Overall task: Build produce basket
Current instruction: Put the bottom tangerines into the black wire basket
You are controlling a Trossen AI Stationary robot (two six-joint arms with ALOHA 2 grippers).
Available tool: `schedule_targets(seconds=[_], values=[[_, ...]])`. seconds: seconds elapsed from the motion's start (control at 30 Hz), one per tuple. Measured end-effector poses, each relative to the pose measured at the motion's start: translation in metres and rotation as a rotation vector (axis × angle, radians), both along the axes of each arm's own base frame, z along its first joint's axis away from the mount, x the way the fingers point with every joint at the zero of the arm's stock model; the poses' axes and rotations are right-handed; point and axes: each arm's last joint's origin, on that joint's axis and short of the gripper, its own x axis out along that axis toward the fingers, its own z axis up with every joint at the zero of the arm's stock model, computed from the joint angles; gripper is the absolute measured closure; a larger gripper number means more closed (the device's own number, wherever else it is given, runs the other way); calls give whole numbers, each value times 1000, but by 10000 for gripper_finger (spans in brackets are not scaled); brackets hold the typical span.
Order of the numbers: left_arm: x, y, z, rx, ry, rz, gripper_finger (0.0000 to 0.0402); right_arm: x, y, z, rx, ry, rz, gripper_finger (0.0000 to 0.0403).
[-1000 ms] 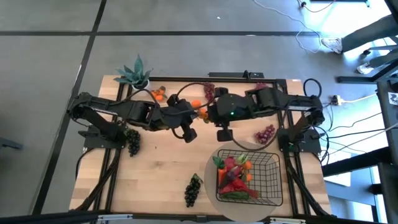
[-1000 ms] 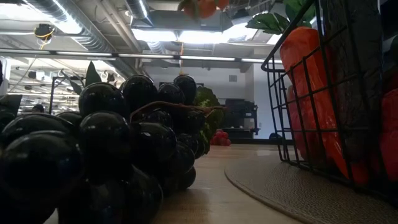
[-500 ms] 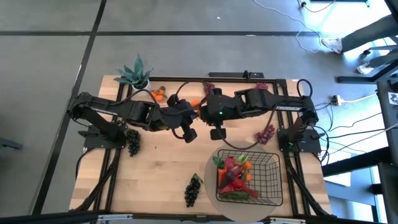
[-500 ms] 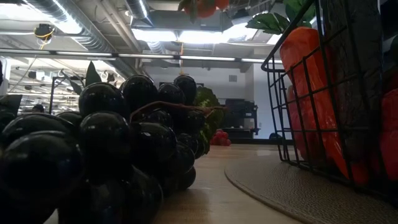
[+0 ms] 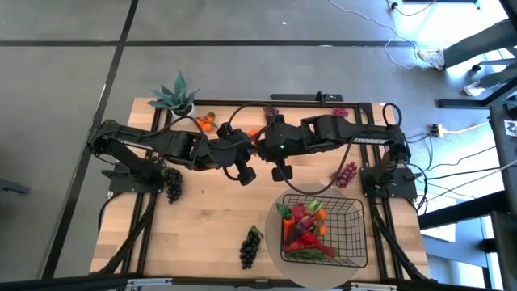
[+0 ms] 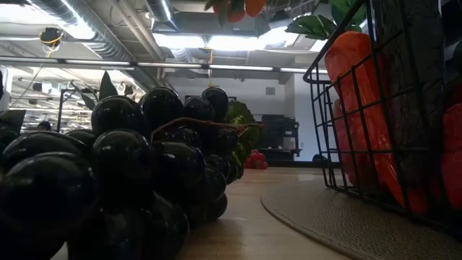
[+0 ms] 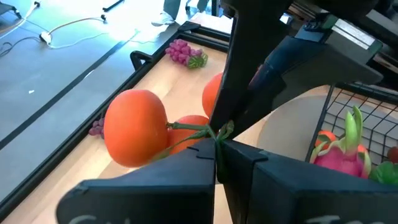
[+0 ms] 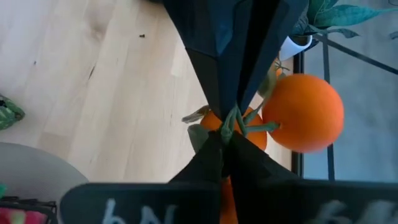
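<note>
The right hand [image 5: 262, 141] had shifted left, meeting the left hand [image 5: 255, 148]; both were clamped on the tangerines' [image 7: 134, 134] green stem above the wooden worktop [image 5: 202, 234].

No brand, label, number or sign can be read anywhere in these views. Pale marks run along the lower edge of the right gripper [image 8: 224, 146] body in the right wrist view, and fainter ones along the left gripper [image 7: 217, 140] body in the left wrist view, but both are cut off and too blurred to make out as letters.
</note>
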Motion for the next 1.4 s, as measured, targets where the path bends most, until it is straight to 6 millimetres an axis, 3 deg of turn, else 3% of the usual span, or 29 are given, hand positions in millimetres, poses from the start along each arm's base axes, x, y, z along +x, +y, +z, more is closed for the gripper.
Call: schedule_targets(seconds=[0.33,0.67,0.83,1.03,1.4], values=[[0,0,0,28,20,-31,398,0,0,0,-5,5,11,401],[1,2,0,30,18,-26,327,-3,0,-2,-7,39,7,402],[0,2,1,72,42,-49,321,-6,-1,-5,-8,80,3,403],[-11,-7,26,143,15,-119,323,-12,-1,-9,12,148,-34,403],[-17,-14,32,158,54,-148,323,-46,15,15,18,112,-102,403]])
